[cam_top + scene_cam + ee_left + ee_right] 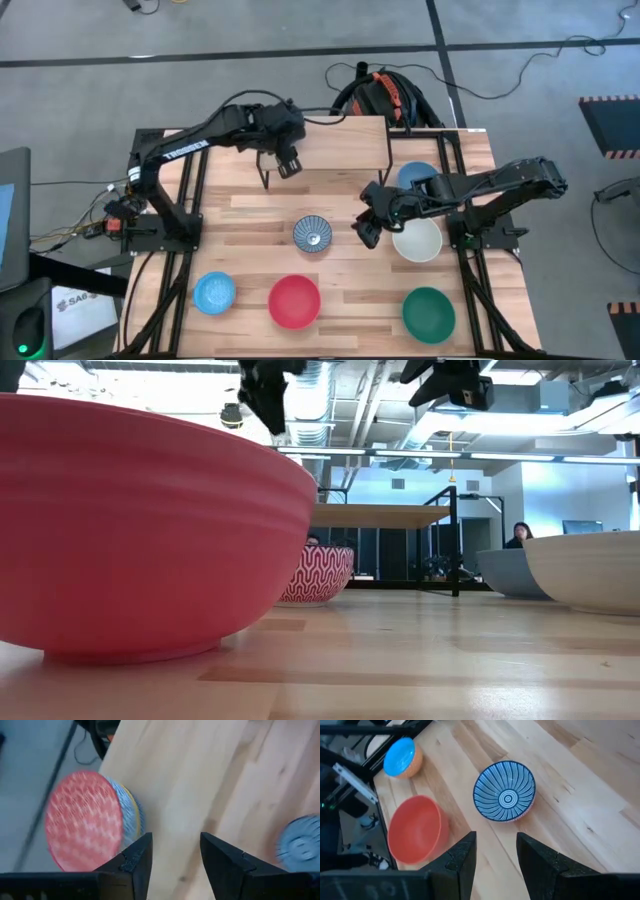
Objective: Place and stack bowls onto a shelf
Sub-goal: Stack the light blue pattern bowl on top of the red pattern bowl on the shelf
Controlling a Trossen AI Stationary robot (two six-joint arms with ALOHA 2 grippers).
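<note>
The shelf (340, 140) stands at the table's far middle. My left gripper (287, 163) hangs open above its left end, holding nothing. In the left wrist view a stack of bowls (85, 820) sits by a wooden edge: a pink speckled one on top, blue and yellow rims beneath. My left arm hides this stack in the high view. My right gripper (366, 230) is open above the table, just right of the blue-and-white patterned bowl (505, 791). The white bowl (420, 243) and blue bowl (412, 172) rest under my right arm. Near the front edge rest the light blue (214, 293), red (294, 301) and teal green (428, 312) bowls.
A dark bag with orange parts (385, 95) lies on the floor behind the shelf. Black frame rails (190, 190) run along both table sides. Bare wood lies between the shelf and the patterned bowl. A person (520, 535) sits in the room beyond.
</note>
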